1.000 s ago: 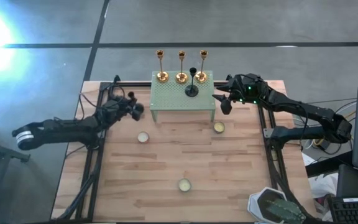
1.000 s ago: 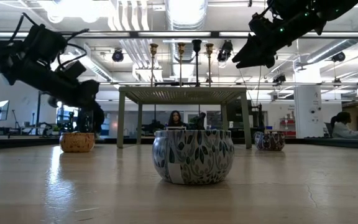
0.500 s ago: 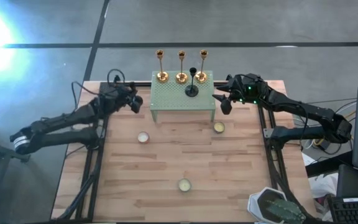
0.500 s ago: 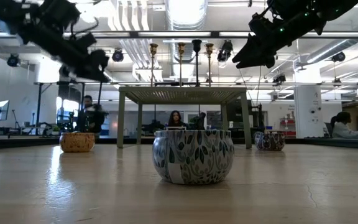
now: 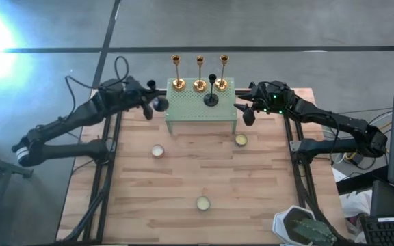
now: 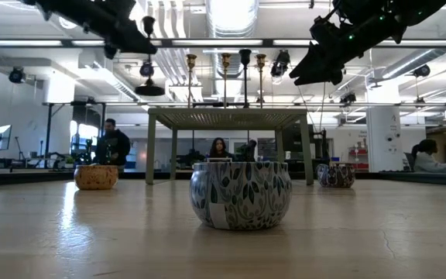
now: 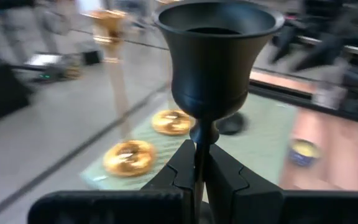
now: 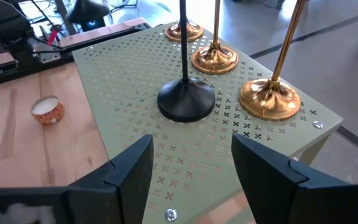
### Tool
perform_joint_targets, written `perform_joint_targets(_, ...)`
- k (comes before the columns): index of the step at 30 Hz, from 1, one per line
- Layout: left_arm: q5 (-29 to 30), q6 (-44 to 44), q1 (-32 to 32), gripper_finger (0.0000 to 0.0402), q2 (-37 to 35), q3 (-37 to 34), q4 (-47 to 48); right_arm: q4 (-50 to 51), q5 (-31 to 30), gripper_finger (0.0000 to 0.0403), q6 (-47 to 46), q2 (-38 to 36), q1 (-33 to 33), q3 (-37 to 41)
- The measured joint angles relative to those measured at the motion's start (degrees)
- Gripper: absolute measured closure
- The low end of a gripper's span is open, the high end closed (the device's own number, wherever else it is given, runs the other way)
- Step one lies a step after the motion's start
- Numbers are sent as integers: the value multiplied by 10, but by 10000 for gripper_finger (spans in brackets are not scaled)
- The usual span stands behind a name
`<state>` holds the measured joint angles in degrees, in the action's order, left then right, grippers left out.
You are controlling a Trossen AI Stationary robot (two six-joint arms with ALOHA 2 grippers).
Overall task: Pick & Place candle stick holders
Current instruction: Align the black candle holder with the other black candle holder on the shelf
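Holding a black candle stick holder (image 7: 215,68) by its stem, the left gripper (image 5: 157,104) is raised beside the left end of the green perforated stand (image 5: 200,108).

The fingers (image 7: 225,180) of the left gripper are pinched on the thin stem just below the cup, and the holder is kept upright, clear of the table (image 5: 183,178). On the stand top, three gold candle stick holders (image 5: 199,75) are lined up along the far edge, and a second black holder (image 5: 211,91) is stood just in front of them, toward the right end. The right gripper (image 5: 247,111) is held beside the stand's right end with its fingers (image 8: 266,168) spread and nothing between them. Three small candle tins (image 5: 202,203) are placed on the table, well apart from one another.
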<state>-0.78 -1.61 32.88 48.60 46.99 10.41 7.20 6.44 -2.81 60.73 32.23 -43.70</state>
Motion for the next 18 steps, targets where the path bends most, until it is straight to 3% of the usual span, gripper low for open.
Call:
perform_joint_targets(12, -92, -32, 0, 383, 156, 100, -26, 0, 0, 193, 0, 0, 0, 0)
perform_joint_targets(18, -98, -57, 0, 383, 215, 145, -29, 0, 0, 193, -2, 0, 0, 0)
